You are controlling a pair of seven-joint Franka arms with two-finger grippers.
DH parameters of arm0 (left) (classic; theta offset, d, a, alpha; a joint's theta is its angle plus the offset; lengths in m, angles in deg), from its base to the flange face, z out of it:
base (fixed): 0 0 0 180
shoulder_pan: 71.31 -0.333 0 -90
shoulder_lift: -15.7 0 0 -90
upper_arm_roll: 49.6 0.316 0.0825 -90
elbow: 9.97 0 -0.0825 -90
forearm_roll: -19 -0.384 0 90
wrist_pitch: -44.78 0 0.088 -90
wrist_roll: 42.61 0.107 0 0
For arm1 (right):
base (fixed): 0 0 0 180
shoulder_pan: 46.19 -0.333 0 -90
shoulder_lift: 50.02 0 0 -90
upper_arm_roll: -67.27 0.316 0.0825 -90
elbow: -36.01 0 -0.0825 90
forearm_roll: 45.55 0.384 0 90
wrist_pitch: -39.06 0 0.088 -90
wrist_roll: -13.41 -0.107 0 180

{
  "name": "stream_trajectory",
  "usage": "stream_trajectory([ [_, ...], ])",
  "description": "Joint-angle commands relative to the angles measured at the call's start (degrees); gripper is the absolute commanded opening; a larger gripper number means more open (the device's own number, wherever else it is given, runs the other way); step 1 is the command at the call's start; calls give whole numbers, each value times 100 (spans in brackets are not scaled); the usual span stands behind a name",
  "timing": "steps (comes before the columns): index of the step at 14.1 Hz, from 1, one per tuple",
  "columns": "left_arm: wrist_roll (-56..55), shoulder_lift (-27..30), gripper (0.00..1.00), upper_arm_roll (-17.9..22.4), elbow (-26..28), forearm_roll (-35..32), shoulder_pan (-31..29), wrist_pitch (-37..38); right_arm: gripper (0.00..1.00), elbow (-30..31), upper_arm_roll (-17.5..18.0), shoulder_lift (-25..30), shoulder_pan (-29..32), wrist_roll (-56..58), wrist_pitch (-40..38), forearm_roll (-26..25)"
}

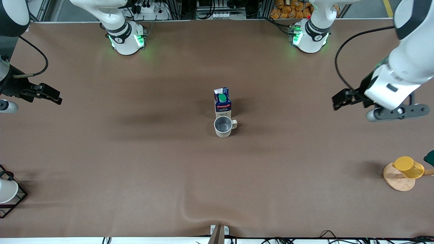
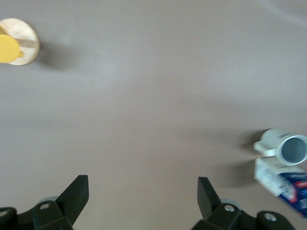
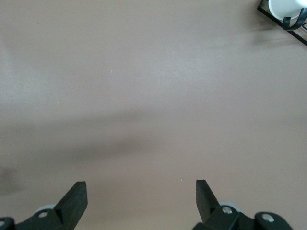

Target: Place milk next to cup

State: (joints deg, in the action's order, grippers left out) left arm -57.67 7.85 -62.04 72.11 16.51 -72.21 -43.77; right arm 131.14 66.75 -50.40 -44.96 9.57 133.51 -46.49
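Observation:
The milk, a dark blue carton with a green cap, stands upright at the table's middle. The cup, a cream-white mug, stands right beside it, nearer to the front camera, almost touching. Both show in the left wrist view, the cup and the milk. My left gripper is open and empty, up over bare table toward the left arm's end; its fingers frame bare cloth. My right gripper is open and empty over the right arm's end.
A yellow cup sits on a round wooden stand near the left arm's end, also in the left wrist view. A white cup in a black wire rack sits at the right arm's end.

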Motion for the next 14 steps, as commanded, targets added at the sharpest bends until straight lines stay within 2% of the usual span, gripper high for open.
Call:
stream_trajectory([
  [1,816,618,100,707,651,274,186,-48,100,-29,8,3,-26,-125,-49,-117],
  [2,1089,644,100,883,634,284,186,-48,100,-38,8,3,-18,-126,-49,-117],
  [4,1329,680,100,981,616,284,169,57,100,-38,8,-6,-9,-91,-49,-117],
  [7,1285,671,100,920,581,266,90,145,100,-38,8,-59,17,-82,-32,-117],
  [9,1329,689,100,674,598,293,-208,215,100,-38,8,-59,-9,-99,-32,-117],
  [14,1347,671,100,656,572,205,-200,312,100,-38,8,-59,-44,-135,-32,-117],
])
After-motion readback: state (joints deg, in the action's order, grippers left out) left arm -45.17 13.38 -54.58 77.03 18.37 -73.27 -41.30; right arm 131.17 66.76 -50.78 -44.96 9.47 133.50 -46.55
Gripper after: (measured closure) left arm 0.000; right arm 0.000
